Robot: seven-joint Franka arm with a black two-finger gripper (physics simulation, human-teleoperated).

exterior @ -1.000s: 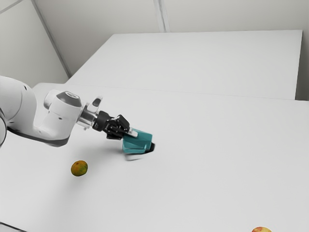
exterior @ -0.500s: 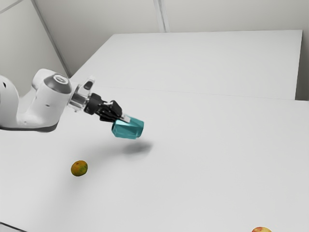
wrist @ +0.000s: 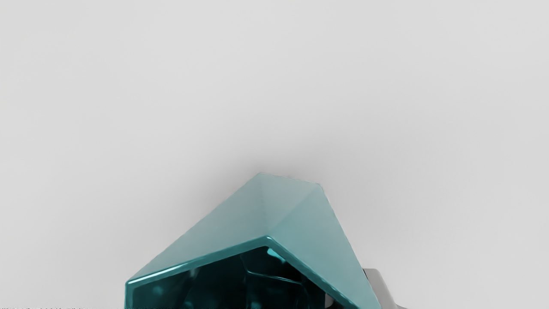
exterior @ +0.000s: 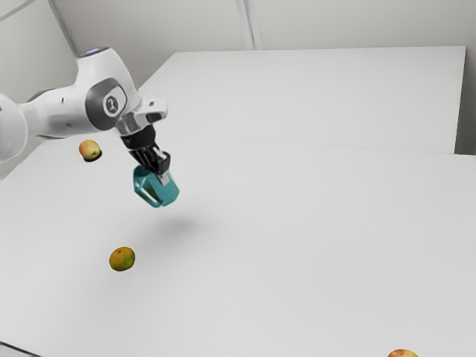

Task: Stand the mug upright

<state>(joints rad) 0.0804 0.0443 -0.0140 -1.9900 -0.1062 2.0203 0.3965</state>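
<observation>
The robot arm [exterior: 67, 113] is reaching in from the exterior view's left, and its jaws are squeezing the blue-green mug [exterior: 168, 192]. The mug is hanging in the air over the white desk [exterior: 312, 260], and it is leaning over. Its soft shadow [exterior: 182, 224] is lying on the desk. In the wrist view, the mug's dark inside is showing. A yellow-red fruit [exterior: 90, 149] is sitting below the arm, a green-orange fruit [exterior: 122, 259] is resting nearer the camera, and another fruit [exterior: 403, 353] is peeking in, well apart.
</observation>
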